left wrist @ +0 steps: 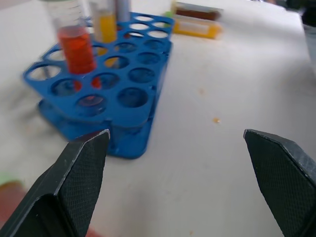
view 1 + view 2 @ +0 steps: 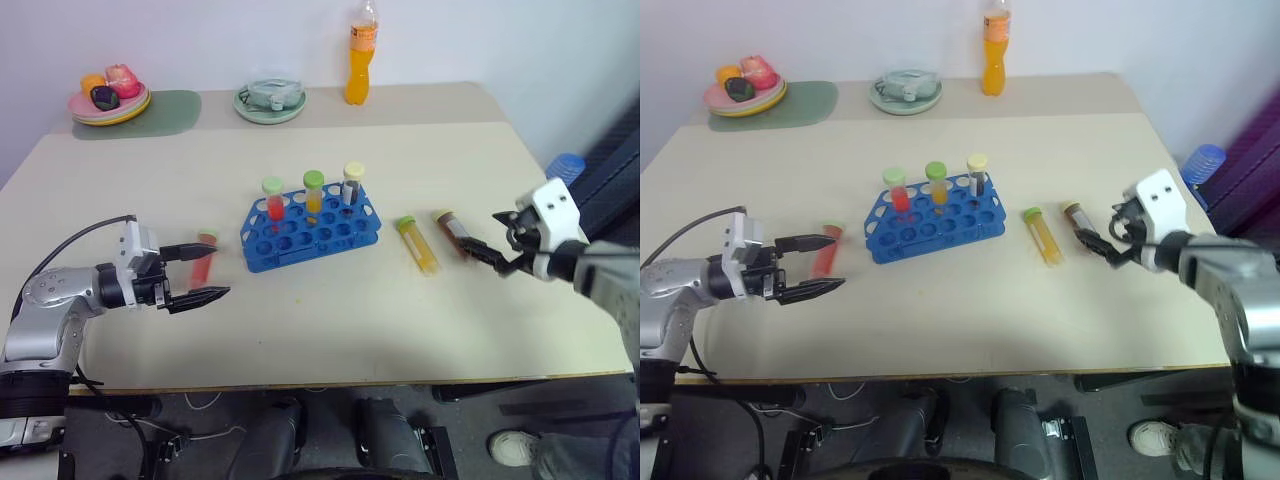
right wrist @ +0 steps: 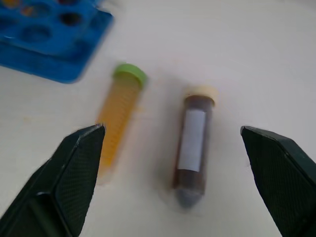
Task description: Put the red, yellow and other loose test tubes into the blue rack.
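Both the left gripper [image 2: 200, 272] and right gripper [image 3: 173, 136] gape empty; the brown tube [image 3: 192, 143] on the bench [image 2: 330, 330] looks light, smooth and roll-prone, best pinched mid-barrel.

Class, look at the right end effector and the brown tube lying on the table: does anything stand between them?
Nothing visible does. The open right end effector faces the brown tube directly; the yellow tube lies beside it, apart.

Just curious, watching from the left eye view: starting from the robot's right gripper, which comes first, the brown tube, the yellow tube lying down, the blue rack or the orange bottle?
From the right gripper:
1. Brown tube, lying just beside it.
2. Yellow tube, lying one step further toward the rack.
3. Blue rack, mid-table.
4. Orange bottle, at the table's far edge.
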